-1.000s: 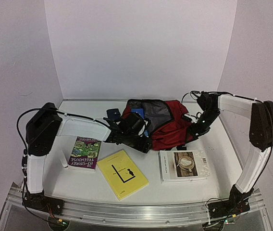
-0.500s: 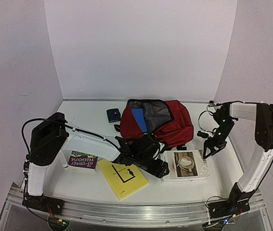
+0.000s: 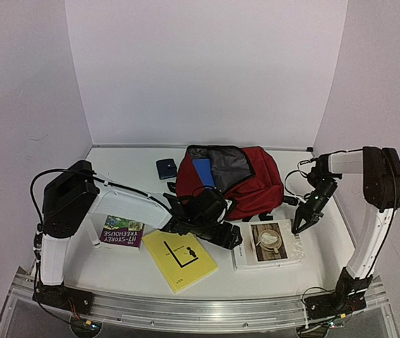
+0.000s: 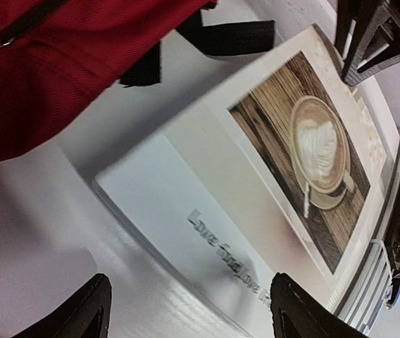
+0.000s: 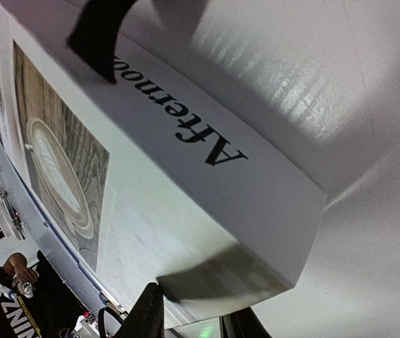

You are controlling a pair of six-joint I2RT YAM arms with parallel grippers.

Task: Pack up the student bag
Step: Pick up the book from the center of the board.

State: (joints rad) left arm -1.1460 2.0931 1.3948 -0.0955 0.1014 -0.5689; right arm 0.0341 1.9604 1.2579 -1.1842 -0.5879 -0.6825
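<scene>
Left gripper (image 4: 189,289) open at one edge of coffee-cover book (image 3: 270,243); right gripper (image 3: 303,224) narrowed at opposite edge, can't tell if gripping. Seat deeper before lifting.

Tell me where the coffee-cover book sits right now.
In the top view, the coffee-cover book lies front right, just before the red bag, between the left gripper and the right gripper.

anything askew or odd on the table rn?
Nothing spilled or damaged. The flat yellow paperback book lies rotated diagonally, unlike the green-and-purple paperback book beside it. The dark red fabric backpack gapes open with a flat blue item poking out.
</scene>
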